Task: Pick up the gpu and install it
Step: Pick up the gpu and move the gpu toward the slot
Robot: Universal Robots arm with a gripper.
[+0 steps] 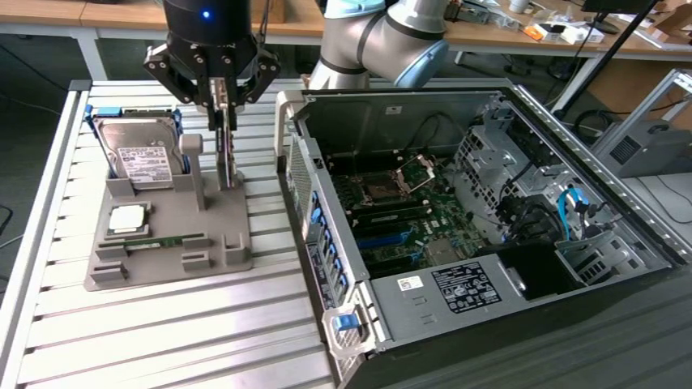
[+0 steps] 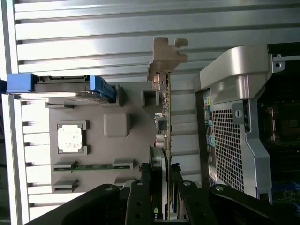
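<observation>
My pincer [image 1: 223, 120] partly closed, fingers [image 2: 140, 190] pressed on both sides of the graphics card [image 1: 226, 158], card upright on edge in my gray holder [image 1: 222, 243], between hard drive [image 1: 141, 154] and open computer case [image 1: 324, 138]

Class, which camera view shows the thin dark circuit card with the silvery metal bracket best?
The wrist view: the gpu shows its long edge and bracket. The exterior view shows a narrow upright strip in the grey holder.
</observation>
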